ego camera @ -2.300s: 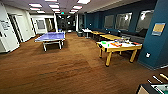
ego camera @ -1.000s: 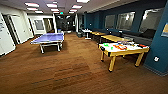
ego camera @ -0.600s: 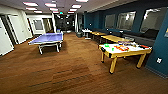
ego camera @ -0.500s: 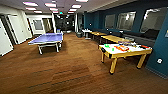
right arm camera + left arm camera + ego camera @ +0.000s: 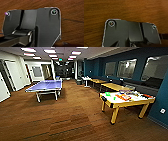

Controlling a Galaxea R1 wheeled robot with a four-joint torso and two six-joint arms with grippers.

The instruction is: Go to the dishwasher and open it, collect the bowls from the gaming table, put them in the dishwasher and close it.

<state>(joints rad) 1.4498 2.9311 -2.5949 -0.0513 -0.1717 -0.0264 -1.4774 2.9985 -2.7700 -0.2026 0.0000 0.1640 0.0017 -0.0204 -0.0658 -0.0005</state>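
The gaming table (image 5: 130,103) stands at the right of the head view, white-topped with a yellow and black edge and yellow legs. A bright green bowl (image 5: 108,94) sits near its left end, and a smaller green bowl (image 5: 114,98) lies just beside it. Colourful flat boxes (image 5: 123,96) lie on the middle of the top. The dishwasher is out of view. Both wrist views look down past the robot's dark plates at brown wood floor (image 5: 121,10).
A blue ping-pong table (image 5: 46,85) stands at the left middle. Plain yellow-wood tables (image 5: 115,86) line the dark blue right wall beyond the gaming table. A dark sofa (image 5: 150,84) sits behind it. Wide wood floor (image 5: 70,119) lies between me and both tables.
The whole head view has shifted a little: the gaming table sits slightly larger and lower at the right, so the camera has moved forward. Nothing on the table has moved.
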